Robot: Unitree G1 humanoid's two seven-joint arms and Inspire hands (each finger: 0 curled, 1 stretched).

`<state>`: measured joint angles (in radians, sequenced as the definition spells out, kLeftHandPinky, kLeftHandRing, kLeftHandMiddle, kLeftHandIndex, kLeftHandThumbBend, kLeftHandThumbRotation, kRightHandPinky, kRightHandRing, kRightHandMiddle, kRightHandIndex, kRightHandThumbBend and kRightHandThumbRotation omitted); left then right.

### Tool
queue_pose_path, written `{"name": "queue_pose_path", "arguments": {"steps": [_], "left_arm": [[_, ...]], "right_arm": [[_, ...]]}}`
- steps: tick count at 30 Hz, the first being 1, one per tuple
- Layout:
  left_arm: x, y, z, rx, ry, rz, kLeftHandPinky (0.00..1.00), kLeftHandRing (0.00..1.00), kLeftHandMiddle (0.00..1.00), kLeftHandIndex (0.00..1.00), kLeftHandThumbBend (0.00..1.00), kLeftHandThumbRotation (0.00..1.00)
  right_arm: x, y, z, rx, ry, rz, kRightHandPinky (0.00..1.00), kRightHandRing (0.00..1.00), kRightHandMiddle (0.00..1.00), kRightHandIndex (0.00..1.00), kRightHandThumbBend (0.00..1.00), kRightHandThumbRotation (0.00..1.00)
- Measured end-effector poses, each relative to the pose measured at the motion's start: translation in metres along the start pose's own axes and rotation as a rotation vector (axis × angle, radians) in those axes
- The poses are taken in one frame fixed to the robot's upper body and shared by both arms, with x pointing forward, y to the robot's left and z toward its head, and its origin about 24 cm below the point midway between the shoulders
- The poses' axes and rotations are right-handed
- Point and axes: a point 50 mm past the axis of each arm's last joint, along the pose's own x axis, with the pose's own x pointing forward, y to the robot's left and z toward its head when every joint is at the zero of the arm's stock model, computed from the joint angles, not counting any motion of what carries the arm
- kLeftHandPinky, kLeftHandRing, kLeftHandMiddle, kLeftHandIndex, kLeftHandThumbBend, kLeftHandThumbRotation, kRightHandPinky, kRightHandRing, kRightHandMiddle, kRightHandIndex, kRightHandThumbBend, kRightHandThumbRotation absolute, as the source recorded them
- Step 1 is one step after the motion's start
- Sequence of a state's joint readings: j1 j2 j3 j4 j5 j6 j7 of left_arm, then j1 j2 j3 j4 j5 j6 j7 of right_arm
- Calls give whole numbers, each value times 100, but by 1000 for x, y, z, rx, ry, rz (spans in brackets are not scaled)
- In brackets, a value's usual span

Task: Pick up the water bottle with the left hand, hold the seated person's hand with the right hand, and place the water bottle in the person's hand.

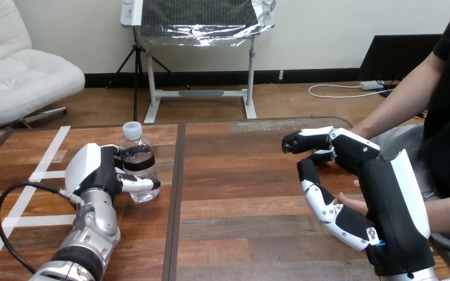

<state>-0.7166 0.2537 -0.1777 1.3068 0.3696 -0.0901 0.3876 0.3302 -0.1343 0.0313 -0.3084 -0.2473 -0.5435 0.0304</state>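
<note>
Bare across the middle of the bench (240, 199), from the water bottle (138, 167) at left to the right hand (381, 193) at right: free to cross. Blocked at left by the bottle, standing upright, with the left hand (99, 171) wrapped round it from the near side. Crowded at right: right hand spread open, the person's hand (354, 204) close against it, the person's forearm (398, 99) slanting in beyond. Flat white tape (51, 153) at far left, no bar to passing.

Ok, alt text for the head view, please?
The robot's left hand has its fingers curled round an upright water bottle on the wooden table. At the right, its right hand overlaps the seated person's hand; any grip is unclear.
</note>
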Motion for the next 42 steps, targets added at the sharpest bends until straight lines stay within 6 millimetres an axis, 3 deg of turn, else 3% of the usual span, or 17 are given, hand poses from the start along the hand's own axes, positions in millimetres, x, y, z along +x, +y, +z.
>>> {"name": "queue_pose_path", "arguments": {"steps": [15,31,42], "left_arm": [[0,1,3,-72,-10,25,51,57,61,61,79,0],[-2,-5,0,-452,134,59,50,57,59,59,80,0],[-4,-12,3,-542,170,73,50,57,58,58,83,0]], "right_arm": [[0,0,0,-1,0,-1,53,64,67,58,22,0],[0,0,0,-3,0,-1,52,64,67,58,22,0],[0,0,0,-3,1,-2,52,63,67,58,22,0]]}}
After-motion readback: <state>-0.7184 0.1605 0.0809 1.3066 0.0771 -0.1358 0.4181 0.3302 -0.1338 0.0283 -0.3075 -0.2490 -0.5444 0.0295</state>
